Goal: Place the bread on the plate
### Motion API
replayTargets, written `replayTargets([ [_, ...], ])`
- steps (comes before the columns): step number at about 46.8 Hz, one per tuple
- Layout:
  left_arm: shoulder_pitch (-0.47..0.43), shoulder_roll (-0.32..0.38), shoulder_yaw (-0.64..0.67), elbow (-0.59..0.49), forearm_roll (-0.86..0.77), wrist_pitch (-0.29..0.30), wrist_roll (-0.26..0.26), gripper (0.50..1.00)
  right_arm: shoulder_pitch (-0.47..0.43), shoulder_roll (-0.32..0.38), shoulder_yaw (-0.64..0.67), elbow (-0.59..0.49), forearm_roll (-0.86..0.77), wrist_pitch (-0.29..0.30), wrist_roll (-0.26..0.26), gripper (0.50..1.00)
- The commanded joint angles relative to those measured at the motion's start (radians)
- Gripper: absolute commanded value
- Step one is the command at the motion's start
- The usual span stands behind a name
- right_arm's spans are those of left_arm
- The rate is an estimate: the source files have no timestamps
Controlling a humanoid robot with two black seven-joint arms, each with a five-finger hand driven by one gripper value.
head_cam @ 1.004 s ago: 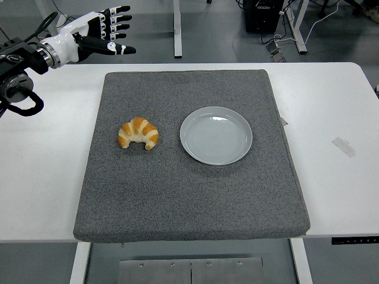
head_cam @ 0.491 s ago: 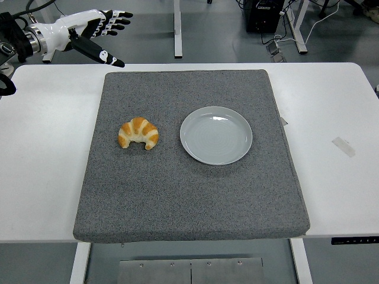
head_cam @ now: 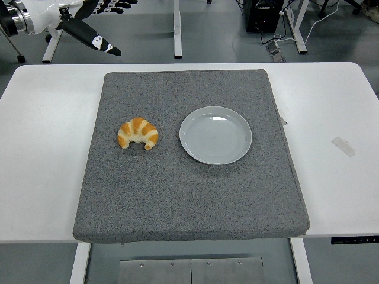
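White table [head_cam: 331, 106] carries a grey felt mat [head_cam: 189, 195]. Golden croissant [head_cam: 138, 134] sits left of mat centre, well apart from the empty pale-grey round plate [head_cam: 216, 135]. Left hand [head_cam: 89, 23] off the far-left corner, fingers splayed, holding nothing; grasp not yet begun.

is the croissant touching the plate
Apart. The head view shows a plain strip of grey mat between the croissant and the plate, both lying on it.

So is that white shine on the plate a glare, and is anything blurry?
Head view: yes, the plate carries a small bright reflection near its far rim; the croissant and grey mat look sharp, evenly lit with soft shadows; the left robot hand, top left, is partly cropped.
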Motion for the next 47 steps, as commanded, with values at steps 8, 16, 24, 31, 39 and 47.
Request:
replayTargets([
  [8, -0.001, 0.014, 0.003, -0.089, 0.204, 0.001, 0.000, 0.987, 0.000, 0.000, 0.000, 0.000, 0.000, 0.000, 0.000, 1.000],
  [16, 0.001, 0.021, 0.026, -0.119, 0.270, 0.003, 0.000, 0.987, 0.000, 0.000, 0.000, 0.000, 0.000, 0.000, 0.000, 1.000],
  [24, 0.004, 0.029, 0.065, -0.153, 0.368, 0.012, 0.000, 0.987, 0.000, 0.000, 0.000, 0.000, 0.000, 0.000, 0.000, 1.000],
  [31, 0.022, 0.015, 0.065, -0.153, 0.427, 0.046, 0.000, 0.987, 0.000, 0.000, 0.000, 0.000, 0.000, 0.000, 0.000, 1.000],
  [39, 0.044, -0.025, 0.128, -0.153, 0.427, 0.132, 0.000, 0.986, 0.000, 0.000, 0.000, 0.000, 0.000, 0.000, 0.000, 1.000],
  [47, 0.091, -0.048, 0.146, -0.147, 0.410, 0.210, 0.000, 0.986, 0.000, 0.000, 0.000, 0.000, 0.000, 0.000, 0.000, 1.000],
])
